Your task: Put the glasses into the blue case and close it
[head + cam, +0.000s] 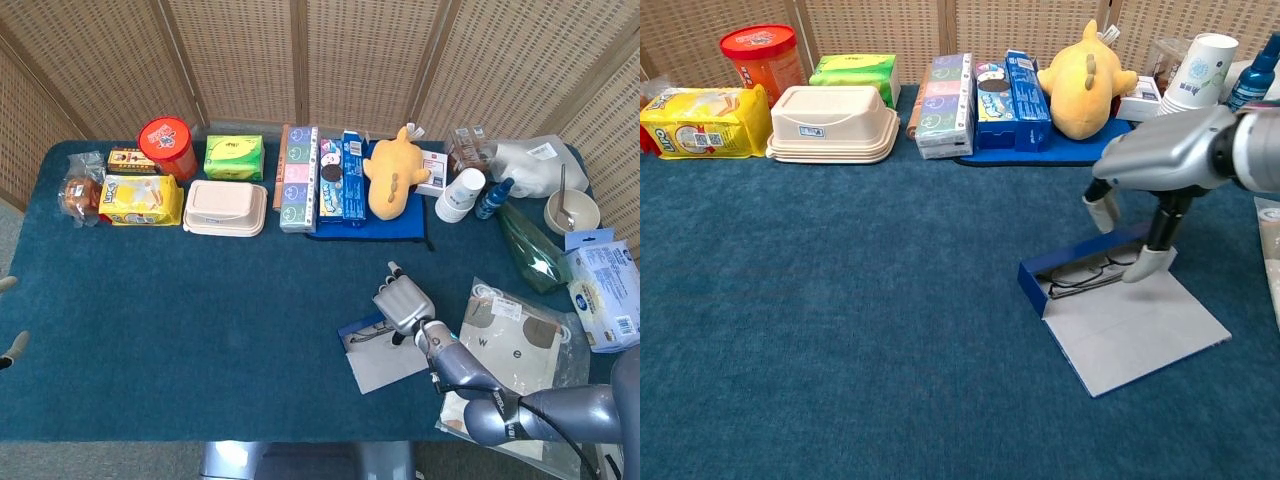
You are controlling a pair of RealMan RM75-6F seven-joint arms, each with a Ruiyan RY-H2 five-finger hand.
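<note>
Right hand (1140,215) sits over the blue case's (1085,275) right end, fingers spread, gripping nothing as far as I can tell. Glasses (1090,275) already lie inside, so only the flat grey lid (1135,335) needs folding shut. Case's long axis runs left-right, angled slightly away.

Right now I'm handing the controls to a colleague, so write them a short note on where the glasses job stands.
Right hand: over the far right end of the blue case, fingers pointing down around that end, holding nothing that I can make out.
Left hand: only fingertips show at the table's left edge; its state is unclear.
Glasses: lying inside the case tray.
Case: open, its grey lid flat on the blue table, toward the robot.
Done: glasses are in.
Left: fold the lid over and press it shut.
</note>
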